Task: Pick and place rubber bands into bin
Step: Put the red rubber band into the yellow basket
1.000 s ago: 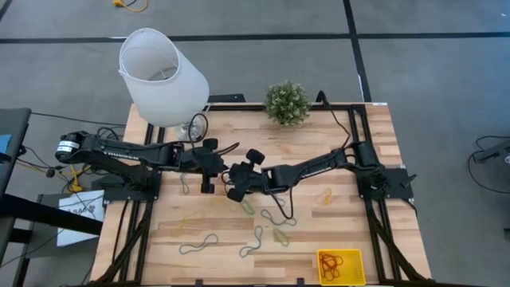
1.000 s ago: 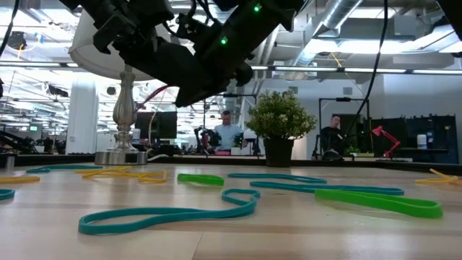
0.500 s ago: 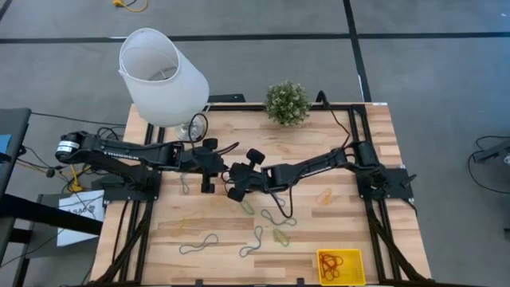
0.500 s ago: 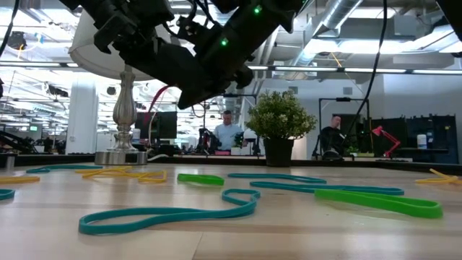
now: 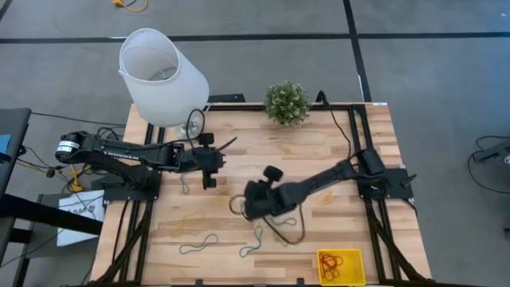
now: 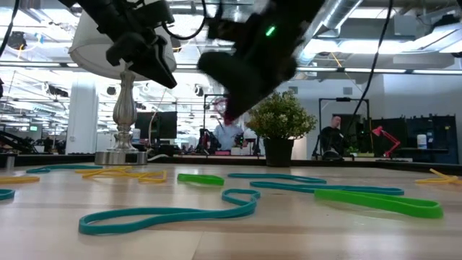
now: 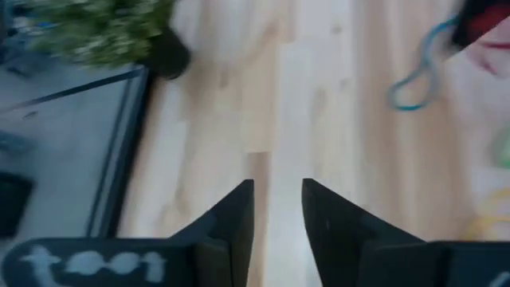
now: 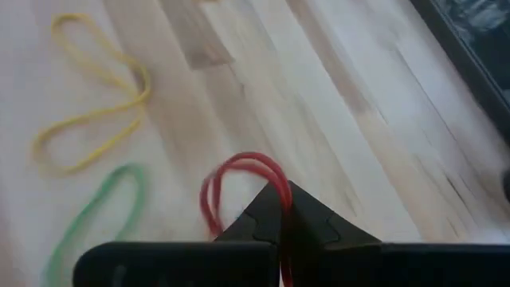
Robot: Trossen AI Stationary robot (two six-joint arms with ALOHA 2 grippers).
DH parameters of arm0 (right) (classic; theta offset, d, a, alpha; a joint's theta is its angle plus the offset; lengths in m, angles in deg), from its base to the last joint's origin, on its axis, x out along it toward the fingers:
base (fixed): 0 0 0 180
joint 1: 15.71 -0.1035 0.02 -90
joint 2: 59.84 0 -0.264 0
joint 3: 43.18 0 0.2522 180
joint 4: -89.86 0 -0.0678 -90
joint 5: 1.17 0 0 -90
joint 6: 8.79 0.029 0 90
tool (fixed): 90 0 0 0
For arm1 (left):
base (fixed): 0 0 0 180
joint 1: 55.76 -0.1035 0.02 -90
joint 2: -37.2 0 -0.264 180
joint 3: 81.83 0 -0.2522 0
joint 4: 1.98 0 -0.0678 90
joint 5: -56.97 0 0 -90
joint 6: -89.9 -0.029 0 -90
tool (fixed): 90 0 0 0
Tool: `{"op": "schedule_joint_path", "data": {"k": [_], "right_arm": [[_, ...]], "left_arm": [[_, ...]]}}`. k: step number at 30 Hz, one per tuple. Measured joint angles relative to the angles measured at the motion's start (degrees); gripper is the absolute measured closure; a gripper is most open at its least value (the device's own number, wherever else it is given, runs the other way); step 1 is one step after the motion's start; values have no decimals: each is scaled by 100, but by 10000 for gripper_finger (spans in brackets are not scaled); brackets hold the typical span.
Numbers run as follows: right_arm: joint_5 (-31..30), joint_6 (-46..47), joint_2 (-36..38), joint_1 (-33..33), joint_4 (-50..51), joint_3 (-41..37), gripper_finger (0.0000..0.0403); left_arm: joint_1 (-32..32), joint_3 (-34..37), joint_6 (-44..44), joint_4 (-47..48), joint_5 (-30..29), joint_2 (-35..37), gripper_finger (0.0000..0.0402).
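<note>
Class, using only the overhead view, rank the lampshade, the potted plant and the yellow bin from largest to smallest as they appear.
1. Lampshade, clearly largest, though it stands nearer the camera.
2. Potted plant and yellow bin: these look much alike, so I would not rank them.

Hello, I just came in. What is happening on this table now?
The right gripper is shut on a red rubber band, held above the middle of the wooden table. The left gripper is open and empty, near the lamp. More rubber bands lie loose; the yellow bin already holds red ones.
</note>
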Motion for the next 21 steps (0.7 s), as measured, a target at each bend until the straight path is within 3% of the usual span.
{"op": "schedule_joint_path", "data": {"k": [6, 9, 14, 18, 21], "right_arm": [[10, 2329, 781, -912, 2176, 264, 403], [426, 3630, 1165, -1472, 2743, 387, 403], [1982, 5854, 1517, -2221, 3449, 387, 403], [3689, 6615, 1517, -2692, 3512, 385, 403], [3996, 7097, 1516, -3021, 3468, 385, 403]], "left_arm": [[-2, 0, 166, -8, -279, 0, 283], [-2, 0, 176, -22, -278, 0, 283], [-2, 0, 198, -71, -277, 0, 283], [-2, 0, 240, -150, -277, 0, 283], [-2, 0, 244, -322, -273, 0, 283]]}}
